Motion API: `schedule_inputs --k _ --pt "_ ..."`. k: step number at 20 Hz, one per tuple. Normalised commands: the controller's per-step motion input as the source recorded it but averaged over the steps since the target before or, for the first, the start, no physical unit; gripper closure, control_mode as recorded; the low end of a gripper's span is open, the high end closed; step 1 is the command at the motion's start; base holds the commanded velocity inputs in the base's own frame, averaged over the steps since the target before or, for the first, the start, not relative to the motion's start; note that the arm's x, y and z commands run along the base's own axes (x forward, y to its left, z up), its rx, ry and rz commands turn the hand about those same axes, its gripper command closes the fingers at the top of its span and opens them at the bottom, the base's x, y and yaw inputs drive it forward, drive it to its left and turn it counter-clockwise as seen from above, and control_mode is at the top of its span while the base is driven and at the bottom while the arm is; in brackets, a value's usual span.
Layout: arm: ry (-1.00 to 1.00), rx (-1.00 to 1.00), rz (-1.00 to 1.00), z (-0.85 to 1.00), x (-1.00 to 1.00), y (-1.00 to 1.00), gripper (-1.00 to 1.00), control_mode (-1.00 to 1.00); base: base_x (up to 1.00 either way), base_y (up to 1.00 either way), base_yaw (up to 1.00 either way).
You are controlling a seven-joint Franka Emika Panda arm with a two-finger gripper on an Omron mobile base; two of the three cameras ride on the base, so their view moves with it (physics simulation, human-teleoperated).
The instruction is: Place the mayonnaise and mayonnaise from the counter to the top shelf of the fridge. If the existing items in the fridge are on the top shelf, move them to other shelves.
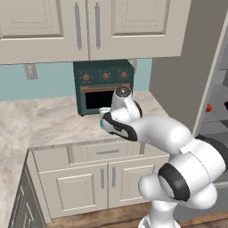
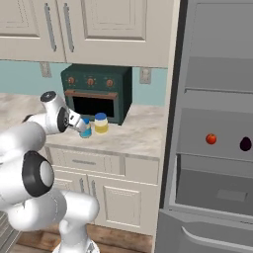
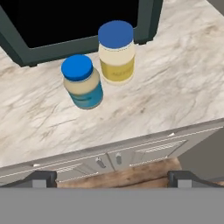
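Two mayonnaise jars with blue lids stand side by side on the beige counter (image 3: 175,78), just in front of the toaster oven. One jar (image 3: 82,83) has a blue label, the other (image 3: 116,52) a yellow one. In the right base view they are the left jar (image 2: 86,129) and the right jar (image 2: 101,123). My gripper (image 3: 113,178) is open and holds nothing, hovering above the counter's front edge short of the jars, and its hand (image 2: 78,122) is beside the left jar. The fridge (image 2: 217,74) stands open. A red-orange fruit (image 2: 211,139) and a dark purple one (image 2: 245,144) rest on a shelf below the top shelf (image 2: 217,98).
The dark green toaster oven (image 2: 96,91) sits against the wall right behind the jars. Cream wall cabinets (image 2: 99,24) hang overhead. A boxy grey drawer (image 2: 217,185) lies under the fruits' shelf. Marbled worktop (image 2: 141,133) stretches between the jars and the fridge's side wall.
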Motion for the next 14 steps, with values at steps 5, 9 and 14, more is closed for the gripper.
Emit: schedule_inputs --k 5,9,14 --pt "0.00 0.00 0.00 -0.12 0.30 0.01 -1.00 -1.00 0.00 0.00 0.00" --pt "0.00 0.00 0.00 -0.11 0.34 0.06 -1.00 -1.00 0.00 0.00 0.00" --pt "0.00 0.00 0.00 -0.15 0.36 0.13 -1.00 -1.00 0.00 0.00 0.00"
